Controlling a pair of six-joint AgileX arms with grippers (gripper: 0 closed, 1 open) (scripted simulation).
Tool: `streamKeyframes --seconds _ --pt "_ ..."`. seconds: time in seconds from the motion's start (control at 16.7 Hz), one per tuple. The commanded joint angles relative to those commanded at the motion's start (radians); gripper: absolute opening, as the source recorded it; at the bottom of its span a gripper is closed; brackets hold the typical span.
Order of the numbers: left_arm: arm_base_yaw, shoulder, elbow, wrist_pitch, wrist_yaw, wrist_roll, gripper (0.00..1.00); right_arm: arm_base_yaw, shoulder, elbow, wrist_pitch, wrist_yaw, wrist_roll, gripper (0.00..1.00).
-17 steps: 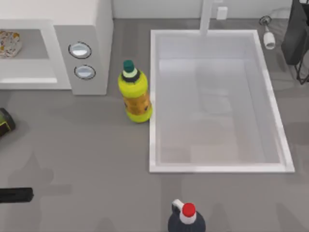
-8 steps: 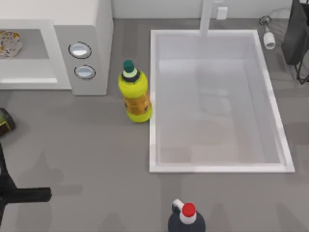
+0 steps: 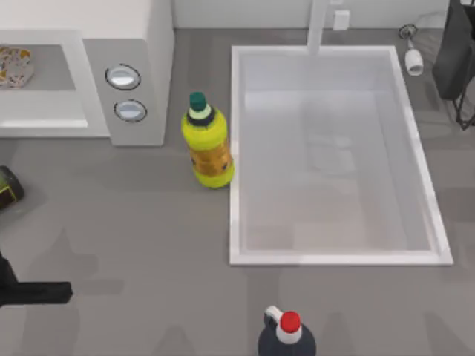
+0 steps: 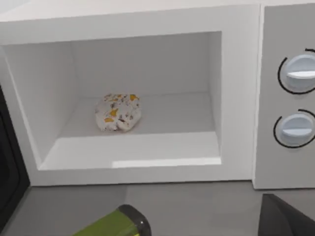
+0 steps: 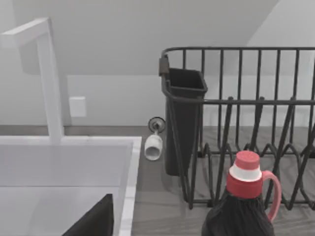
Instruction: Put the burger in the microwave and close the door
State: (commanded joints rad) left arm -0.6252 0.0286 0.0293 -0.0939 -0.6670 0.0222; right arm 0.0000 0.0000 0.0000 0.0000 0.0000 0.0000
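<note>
**Entry: microwave open at the front, burger inside, left arm at the table's left edge**

- Burger (image 4: 118, 112): lies on the floor of the microwave (image 3: 159, 44) cavity, towards the back and apart from the walls. The cavity is open at the front. The burger's place matches the earlier top views.
- Two dials (image 3: 122, 76): on the grey side panel, one above the other.
- Left arm (image 3: 33, 293): a dark bar reaching in from the top view's left edge, low on the table (image 3: 133, 222). It reaches farther in than a second ago and is drawn slightly back from half a second ago.
- Left pincer (image 4: 285, 219): a dark part shows in front of the microwave, below the dials. Whether it is wide or narrow cannot be told.
- Right pincer (image 5: 93, 221): a dark part near the sink (image 3: 234, 148) rim. Its width cannot be told.
- Yellow bottle (image 3: 208, 148): upright, just beside the sink's left rim, unmoved.
- Dark bottle with red cap (image 3: 287, 334): at the table's near edge, unmoved.
- Green-and-dark object (image 3: 7, 185): at the left edge below the microwave, unchanged.
- Dish rack (image 5: 246, 123): beyond the red-capped bottle, with a white cup (image 5: 153, 146) lying beside it.
</note>
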Motion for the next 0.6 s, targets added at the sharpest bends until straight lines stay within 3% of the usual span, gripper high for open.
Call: streamKeyframes --seconds 0.3,0.6 --pt "0.295 0.317 0.287 -0.139 0.226 0.184 0.0 0.0 0.0 0.0 0.0 0.0 0.0 1.0" --pt "0.736 0.841 0.659 -0.341 0.56 0.438 0.0 0.0 0.0 0.0 0.0 0.0 0.0 1.0"
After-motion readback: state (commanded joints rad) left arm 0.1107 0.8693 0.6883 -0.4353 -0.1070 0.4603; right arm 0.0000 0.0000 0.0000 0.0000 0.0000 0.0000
